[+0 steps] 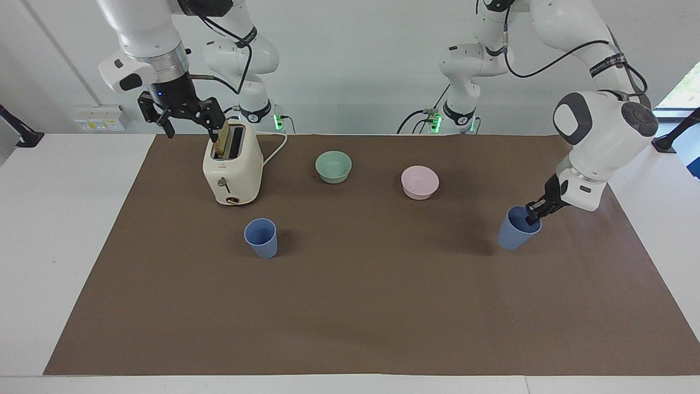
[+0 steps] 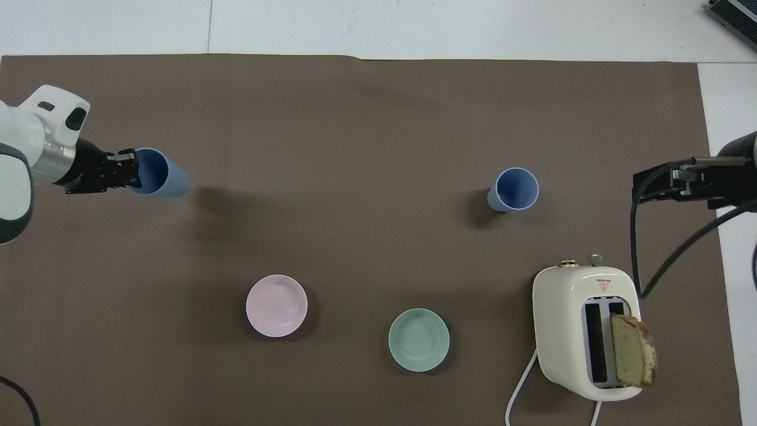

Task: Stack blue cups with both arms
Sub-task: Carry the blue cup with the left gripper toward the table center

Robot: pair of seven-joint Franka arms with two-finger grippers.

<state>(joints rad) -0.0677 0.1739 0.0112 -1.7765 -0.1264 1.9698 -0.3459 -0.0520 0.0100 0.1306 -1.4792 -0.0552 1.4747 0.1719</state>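
One blue cup (image 1: 514,232) hangs about upright just above the brown mat at the left arm's end of the table. My left gripper (image 1: 533,214) is shut on its rim, one finger inside the cup; it also shows in the overhead view (image 2: 127,171) with the cup (image 2: 162,174). The second blue cup (image 1: 261,238) stands upright on the mat, farther from the robots than the toaster; it shows in the overhead view (image 2: 514,189) too. My right gripper (image 1: 188,123) waits open and empty, raised beside the toaster's top.
A cream toaster (image 1: 232,169) with a bread slice (image 1: 221,139) sticking out of a slot stands near the right arm's base. A pale green bowl (image 1: 333,167) and a pale pink bowl (image 1: 420,182) sit between the arms' bases. The brown mat (image 1: 355,306) covers the table.
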